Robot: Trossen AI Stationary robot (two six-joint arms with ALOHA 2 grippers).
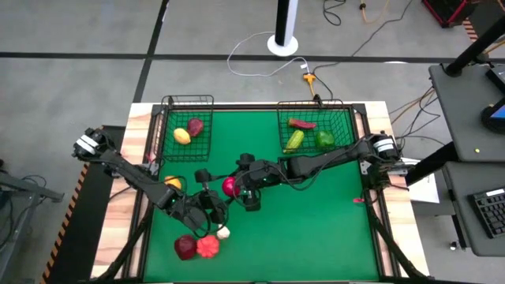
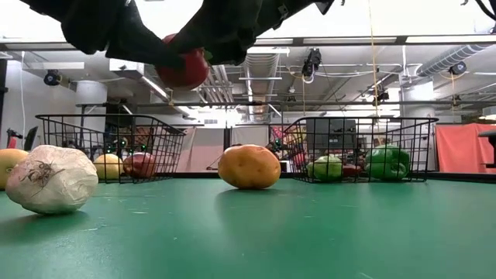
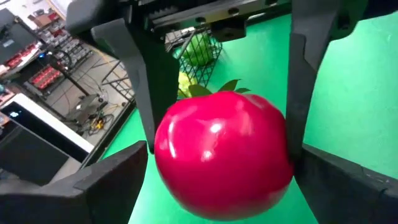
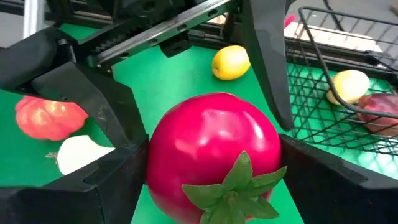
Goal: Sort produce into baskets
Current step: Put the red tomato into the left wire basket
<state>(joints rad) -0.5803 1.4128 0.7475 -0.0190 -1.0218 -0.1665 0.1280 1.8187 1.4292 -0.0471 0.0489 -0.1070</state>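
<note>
High view shows a mid-air handover over the middle of the green table (image 1: 316, 229). Finds the red fruit (image 1: 229, 186) lifted between both arms, well short of either basket. Reads the right gripper (image 4: 211, 180) as clamped on the fruit, its fingers pressed to both sides. Reads the left gripper (image 3: 221, 180) as spread wide around the same fruit, not yet gripping.

Next move, by judgement: calls for closing the left fingers squarely before loosening the right, then carrying to the left basket (image 1: 189, 98), which holds a yellow and a maroon piece. Shows green and red pieces in the right basket (image 1: 312, 102).

Leaves a white piece (image 1: 223, 232), a red piece (image 1: 207, 248) and a maroon piece (image 1: 185, 247) waiting near the front edge, with an orange piece (image 2: 249, 167) on the flat, unwrinkled felt-like mat. Beyond: grey floor, loose cables, a white stand (image 1: 282, 43), a keyboard (image 1: 489, 211).
</note>
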